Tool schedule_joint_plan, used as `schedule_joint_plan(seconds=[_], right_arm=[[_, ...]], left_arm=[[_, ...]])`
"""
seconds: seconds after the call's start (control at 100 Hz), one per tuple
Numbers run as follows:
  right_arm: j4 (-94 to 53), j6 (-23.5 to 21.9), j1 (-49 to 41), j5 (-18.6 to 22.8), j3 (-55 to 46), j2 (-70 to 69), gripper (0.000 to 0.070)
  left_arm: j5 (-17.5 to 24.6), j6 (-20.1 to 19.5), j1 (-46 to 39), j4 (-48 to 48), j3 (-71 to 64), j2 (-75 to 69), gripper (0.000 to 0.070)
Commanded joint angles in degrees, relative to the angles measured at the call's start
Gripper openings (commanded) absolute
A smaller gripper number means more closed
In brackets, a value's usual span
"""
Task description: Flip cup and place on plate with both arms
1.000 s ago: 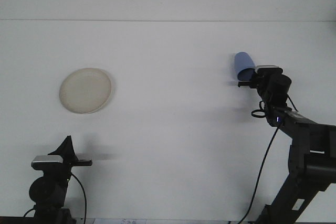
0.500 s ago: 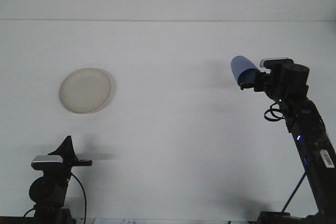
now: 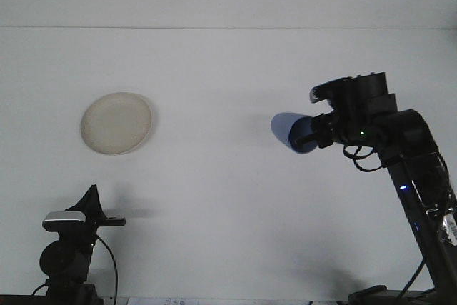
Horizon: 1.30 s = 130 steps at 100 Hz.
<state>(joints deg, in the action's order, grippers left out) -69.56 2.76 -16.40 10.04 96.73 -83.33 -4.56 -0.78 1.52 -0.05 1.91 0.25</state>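
Observation:
A blue cup [image 3: 290, 133] hangs in the air right of the table's middle, tilted with its base pointing left. My right gripper [image 3: 308, 136] is shut on the cup's rim end, the arm rising from the lower right. A cream plate [image 3: 116, 122] lies flat at the left of the white table [image 3: 228, 198]. My left gripper [image 3: 91, 198] rests low at the bottom left, well below the plate, its dark fingers pointing up and nothing in them.
The table's far edge [image 3: 228, 28] meets a white wall. The left arm's wrist camera and cable [image 3: 71, 244] stand at the bottom left. The right arm's column [image 3: 421, 219] fills the lower right corner.
The right arm has lifted the cup off the table, carried it left toward the middle and turned it from lying on its side toward upright. The left arm has stayed still.

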Motion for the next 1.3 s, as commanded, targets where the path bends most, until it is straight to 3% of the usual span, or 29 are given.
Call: schedule_joint_plan(seconds=[0.0,0.15,0.56,0.71,1.29], right_arm=[[-2.8,1.4,-3.0,-1.4,1.2,-2.4,0.0004],[-8.6,1.8,-11.3,-7.2,1.2,-7.3,0.0004],[-9.0,2.3,-26.3,-7.6,1.2,-19.3,0.0004],[-9.1,2.6,-27.9,-10.1,1.2,-20.3,0.0004],[-9.1,3.0,-28.0,-10.1,1.2,-23.8,0.0005]], left_arm=[[-0.1,-0.7,0.0,0.6,-1.1,-0.1,0.0013],[-0.1,-0.7,0.0,0.6,-1.1,-0.1,0.0013],[-0.1,-0.7,0.0,0.6,-1.1,-0.1,0.0013],[-0.1,-0.7,0.0,0.6,-1.1,-0.1,0.0014],[-0.1,-0.7,0.0,0.6,-1.1,-0.1,0.0013]])
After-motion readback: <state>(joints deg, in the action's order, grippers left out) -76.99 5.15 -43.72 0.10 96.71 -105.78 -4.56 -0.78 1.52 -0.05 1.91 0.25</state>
